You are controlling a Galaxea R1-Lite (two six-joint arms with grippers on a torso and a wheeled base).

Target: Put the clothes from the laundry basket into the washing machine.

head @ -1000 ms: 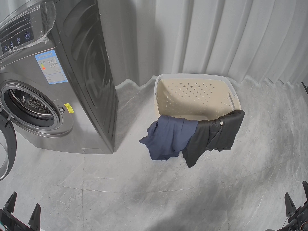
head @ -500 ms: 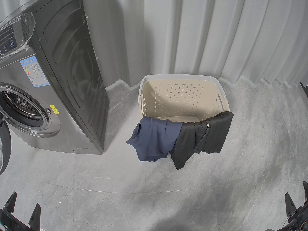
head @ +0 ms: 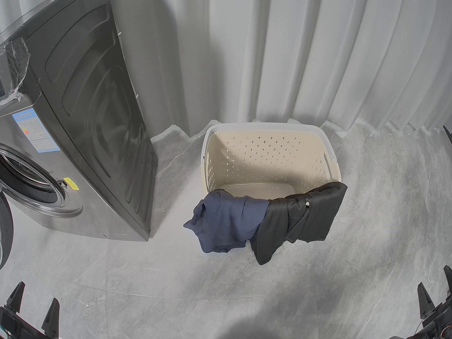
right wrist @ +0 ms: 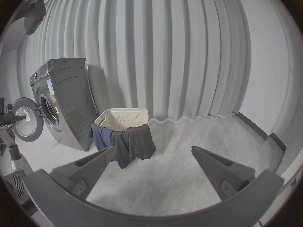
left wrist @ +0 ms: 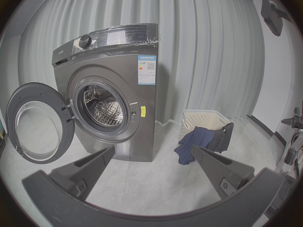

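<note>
We are well back from the basket. It sits on the floor at our 12 o'clock. The washer stands at our 10 o'clock. Its door hangs wide open, so the drum is ready.

Two clothes hang over the near side of the basket. The blue cloth is at the basket's 7 o'clock. The black cloth is at its 5 o'clock. They touch in the middle, and both spill down the outside toward the floor.

Our left gripper is low at our 7 o'clock and our right gripper is low at our 5 o'clock. Both are spread wide and hold nothing. They are far from the clothes.

We think these clothes are soft, light and floppy. They will not break, but they will droop and swing when we lift them. A loose end could drag on the floor or catch on the door. The best place to grab looks like the thick bunch on top of the basket's edge, where many folds lie together. The basket looks light too, so we should lift straight up and not tug sideways. The blue cloth is nearer the washer, so it seems a good one to take first.
</note>
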